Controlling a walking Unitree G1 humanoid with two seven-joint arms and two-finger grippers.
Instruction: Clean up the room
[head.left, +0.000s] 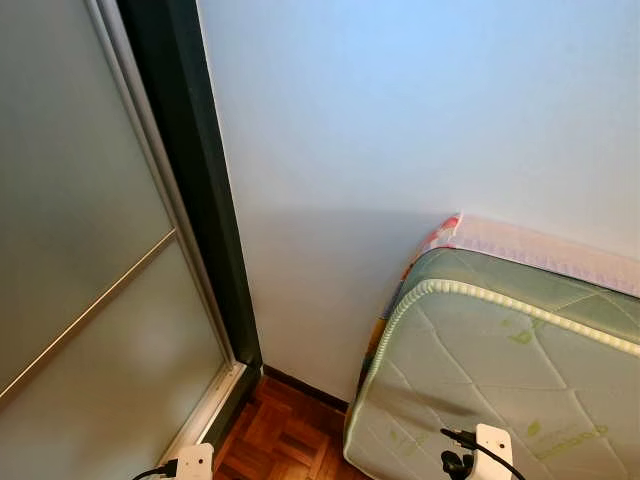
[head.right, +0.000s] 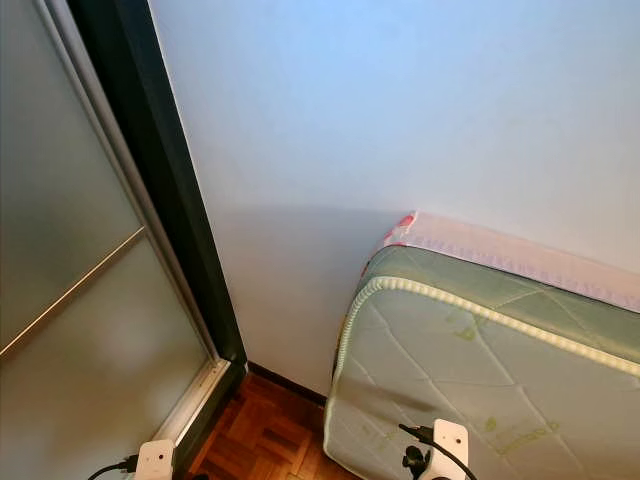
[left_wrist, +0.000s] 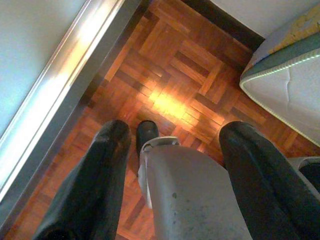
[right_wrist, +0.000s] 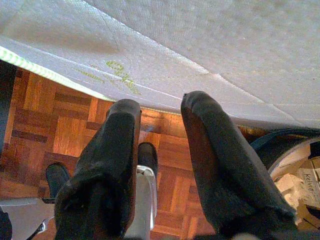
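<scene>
Both arms hang low, and their white wrist parts show at the bottom edge of the eye views, the left wrist (head.left: 190, 462) and the right wrist (head.left: 490, 445). My left gripper (left_wrist: 177, 129) is open over the parquet floor (left_wrist: 175, 65), holding nothing. Beside the mattress (right_wrist: 210, 45), my right gripper (right_wrist: 162, 105) is open too, with nothing between its fingers. Under both grippers I see my own grey leg (left_wrist: 190, 195) and black feet (right_wrist: 147, 155).
A pale wall (head.left: 400, 120) fills the view ahead. A frosted sliding door (head.left: 80, 280) with a dark frame (head.left: 200, 180) stands on the left. A quilted green-white mattress (head.left: 500, 380) lies at the right. A dark-rimmed container (right_wrist: 295, 175) with paper-like contents sits by the right gripper.
</scene>
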